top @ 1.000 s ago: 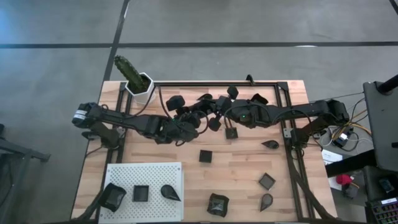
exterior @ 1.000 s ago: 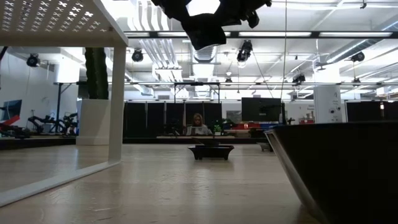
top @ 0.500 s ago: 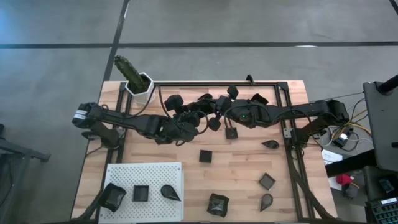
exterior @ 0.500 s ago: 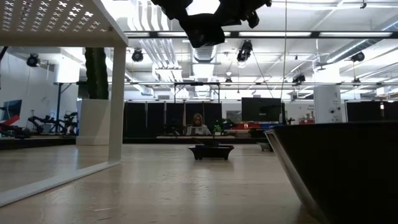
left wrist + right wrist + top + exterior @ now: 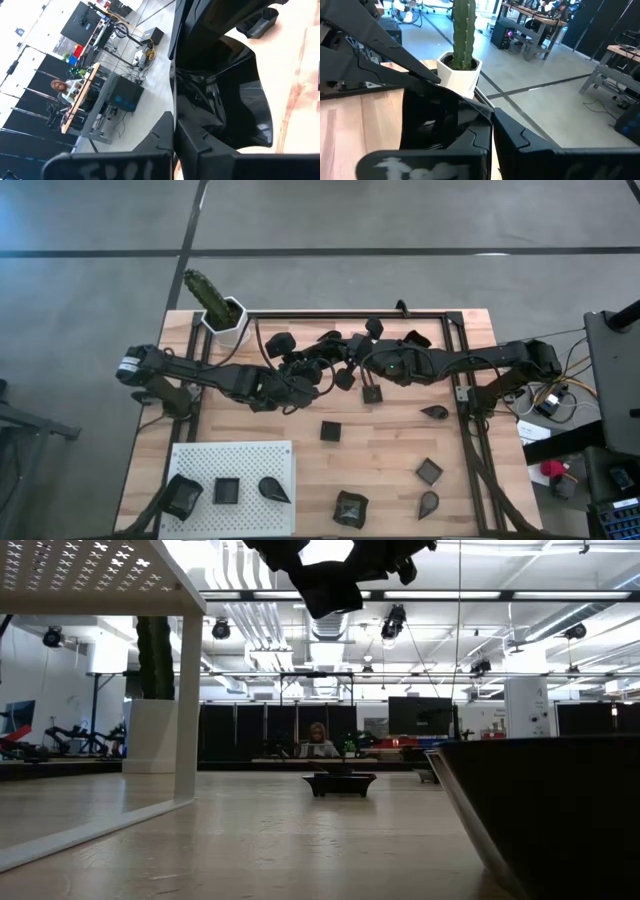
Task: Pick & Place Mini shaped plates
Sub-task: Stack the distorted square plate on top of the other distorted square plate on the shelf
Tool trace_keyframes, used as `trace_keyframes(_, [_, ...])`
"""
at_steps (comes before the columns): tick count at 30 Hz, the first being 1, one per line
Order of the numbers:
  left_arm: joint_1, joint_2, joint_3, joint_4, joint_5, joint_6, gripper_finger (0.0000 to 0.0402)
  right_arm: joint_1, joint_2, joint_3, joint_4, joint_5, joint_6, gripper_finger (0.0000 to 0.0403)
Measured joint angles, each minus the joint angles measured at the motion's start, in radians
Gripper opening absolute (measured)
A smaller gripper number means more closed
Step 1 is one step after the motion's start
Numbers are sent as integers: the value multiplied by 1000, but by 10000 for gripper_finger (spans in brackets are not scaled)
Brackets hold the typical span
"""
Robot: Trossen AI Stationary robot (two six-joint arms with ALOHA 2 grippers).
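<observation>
change: left gripper (image 5: pixel 318 376) jaws have just closed on a black plate — right gripper (image 5: pixel 345 370) jaws shut too, both above mid-table | plates: three on white board (image 5: pixel 200 455), about seven loose on table (image 5: pixel 395 445) | meaning: likely a handover from right to left — right release pending
</observation>
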Motion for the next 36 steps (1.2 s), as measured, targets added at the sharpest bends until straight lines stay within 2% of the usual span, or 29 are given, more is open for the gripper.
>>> trace_keyframes(14, [0,0,0,0,1,-1,0,0,0,0,0,-1,4,14])
trace_keyframes(28, [2,0,0,-3,-4,-34,0,26,-10,0,-8,-4,-4,138])
trace_keyframes(36, [3,-28,0,-67,-1,-89,0,48,-65,0,-65,-4,-18,178])
